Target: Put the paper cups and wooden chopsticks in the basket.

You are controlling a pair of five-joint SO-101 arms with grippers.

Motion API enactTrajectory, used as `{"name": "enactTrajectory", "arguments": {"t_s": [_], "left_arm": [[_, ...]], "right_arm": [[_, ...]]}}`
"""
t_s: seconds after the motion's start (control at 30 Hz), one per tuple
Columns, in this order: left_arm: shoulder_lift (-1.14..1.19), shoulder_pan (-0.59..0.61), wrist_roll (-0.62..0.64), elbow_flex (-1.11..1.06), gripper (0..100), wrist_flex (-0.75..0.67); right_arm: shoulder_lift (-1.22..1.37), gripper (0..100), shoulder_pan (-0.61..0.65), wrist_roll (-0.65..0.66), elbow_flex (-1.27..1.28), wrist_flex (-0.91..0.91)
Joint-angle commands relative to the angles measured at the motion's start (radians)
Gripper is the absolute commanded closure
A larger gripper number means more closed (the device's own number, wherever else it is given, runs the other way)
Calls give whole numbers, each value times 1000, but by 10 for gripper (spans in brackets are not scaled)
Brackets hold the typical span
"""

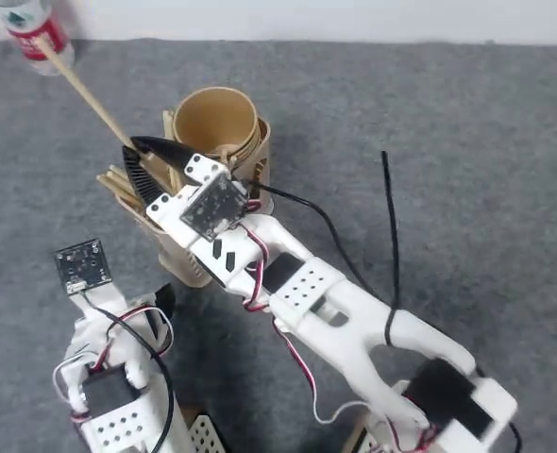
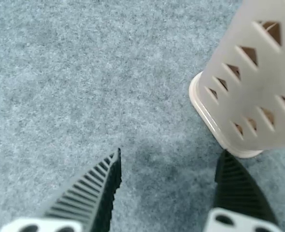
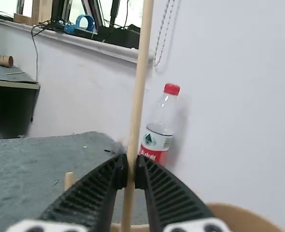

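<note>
On the grey-carpeted desk, a chopstick is pinched by the right gripper above the basket, in which a paper cup is seated; the left gripper is spread beside the basket.

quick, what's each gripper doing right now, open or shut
Left gripper: open, holding nothing.
Right gripper: shut on a chopstick.
</note>
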State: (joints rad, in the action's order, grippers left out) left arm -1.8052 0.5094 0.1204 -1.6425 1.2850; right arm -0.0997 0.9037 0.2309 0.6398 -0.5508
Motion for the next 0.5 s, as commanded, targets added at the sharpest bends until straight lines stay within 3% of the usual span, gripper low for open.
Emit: {"name": "enactTrajectory", "arguments": {"t_s": [0.0,0.2,0.33,0.47], "left_arm": [[-15,-5,6,4,703,-3],[-15,-5,6,4,703,-3],[-15,-5,6,4,703,-3],[-15,-5,6,4,703,-3]], "right_arm": [[38,992,-13,23,-9,-41],[45,986,-47,23,-9,-42],[44,899,-41,20,17,-35],[42,896,-28,20,28,-35]]}}
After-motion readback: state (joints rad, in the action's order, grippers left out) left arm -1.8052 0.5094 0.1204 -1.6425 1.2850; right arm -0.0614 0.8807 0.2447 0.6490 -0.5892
